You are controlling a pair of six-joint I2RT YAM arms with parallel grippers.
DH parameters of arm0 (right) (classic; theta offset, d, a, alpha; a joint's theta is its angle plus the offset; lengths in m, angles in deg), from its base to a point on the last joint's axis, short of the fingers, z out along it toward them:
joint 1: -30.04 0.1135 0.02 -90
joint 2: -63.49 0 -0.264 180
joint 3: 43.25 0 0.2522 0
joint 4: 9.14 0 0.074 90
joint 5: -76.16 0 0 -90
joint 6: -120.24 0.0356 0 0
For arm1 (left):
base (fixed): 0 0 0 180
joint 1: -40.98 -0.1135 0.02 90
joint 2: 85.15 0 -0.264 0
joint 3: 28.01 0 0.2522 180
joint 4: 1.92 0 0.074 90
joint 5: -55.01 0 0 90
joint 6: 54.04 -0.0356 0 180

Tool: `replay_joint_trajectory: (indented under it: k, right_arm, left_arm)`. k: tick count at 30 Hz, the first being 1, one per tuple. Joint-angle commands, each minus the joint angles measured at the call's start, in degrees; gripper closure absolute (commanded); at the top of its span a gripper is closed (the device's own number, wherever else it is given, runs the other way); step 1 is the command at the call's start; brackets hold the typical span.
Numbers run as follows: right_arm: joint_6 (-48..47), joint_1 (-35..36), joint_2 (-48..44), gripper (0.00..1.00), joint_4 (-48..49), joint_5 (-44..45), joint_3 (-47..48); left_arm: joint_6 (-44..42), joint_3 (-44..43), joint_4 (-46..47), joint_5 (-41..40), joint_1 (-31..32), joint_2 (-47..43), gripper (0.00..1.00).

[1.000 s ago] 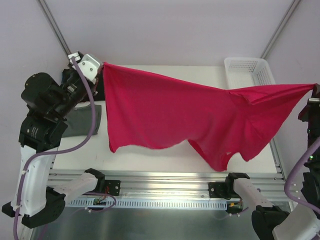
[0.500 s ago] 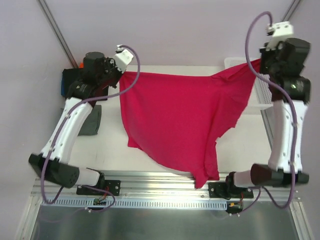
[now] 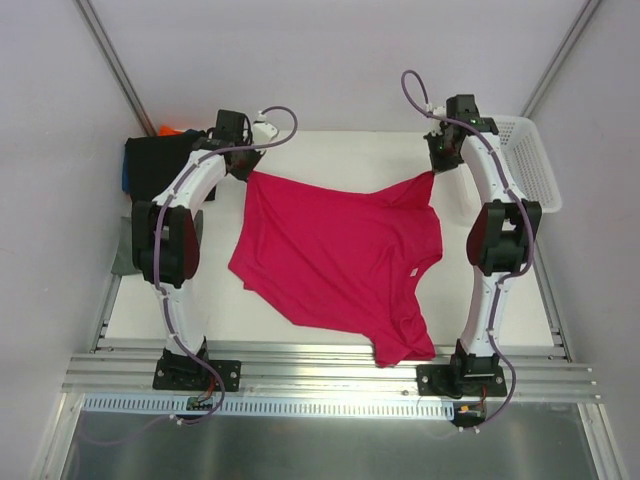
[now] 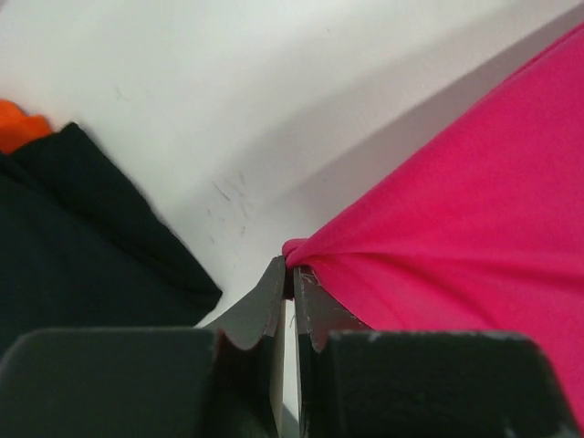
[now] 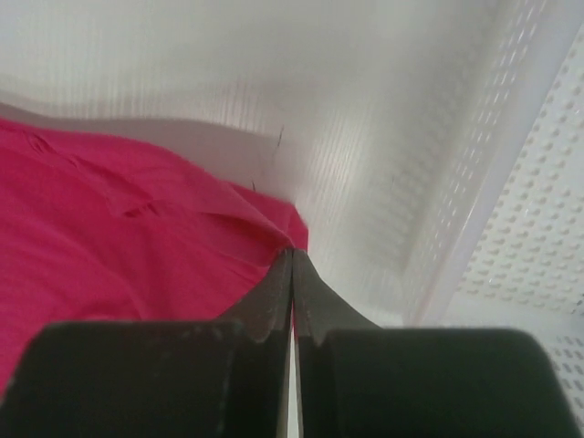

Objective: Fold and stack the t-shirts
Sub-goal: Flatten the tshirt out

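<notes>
The crimson-pink t-shirt lies spread over the white table, with one lower corner reaching the near edge. My left gripper is shut on its far-left corner, and the wrist view shows a bunched tip of pink cloth pinched between the fingertips of the left gripper. My right gripper is shut on the far-right corner, with the pink cloth running off to the left of the right gripper. Both corners are held low at the table's far side.
Folded shirts are stacked at the far left: black, a bit of orange, a blue edge, and grey-green lower down. The white mesh basket stands just right of the right gripper.
Both arms have swung from a high, wide spread to the table's far side and come down. The shirt went from hanging stretched in the air to lying on the table.
</notes>
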Motion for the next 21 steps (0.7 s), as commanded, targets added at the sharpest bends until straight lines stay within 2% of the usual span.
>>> replay_joint_trajectory:
  k: [1, 5, 8, 10, 15, 17, 21]
  right_arm:
    - [0.3, 0.99, -2.06, 1.0, 1.54, 3.26, 8.36]
    - [1.88, 1.44, -6.36, 1.0, 3.47, 6.87, 8.28]
    - [4.51, 1.7, -12.94, 1.0, 1.98, 4.41, 6.53]
    - [6.53, 2.49, -17.5, 1.0, 1.19, 1.51, 1.55]
    - [10.05, 5.04, -36.05, 1.0, -3.81, -4.1, -13.14]
    - [10.41, 6.52, -44.11, 1.0, -6.97, -5.43, -18.84]
    - [12.7, 6.97, -56.42, 1.0, -11.38, -10.61, -22.82]
  left_arm:
    - [0.05, -6.3, 1.65, 0.02, -0.44, -1.09, 1.0]
    - [1.36, -9.02, 1.74, -1.12, -0.53, -2.39, 1.0]
    - [5.31, -8.59, 1.65, -0.51, -0.44, -7.38, 1.0]
    - [7.42, -4.12, 1.39, 0.28, 0.26, -11.61, 1.0]
    - [6.03, 12.9, -0.19, 0.81, 6.31, -31.2, 1.0]
    - [5.67, 16.88, -2.21, 2.56, 8.16, -40.4, 1.0]
    - [8.12, 21.9, -4.93, 5.99, 10.89, -53.36, 1.0]
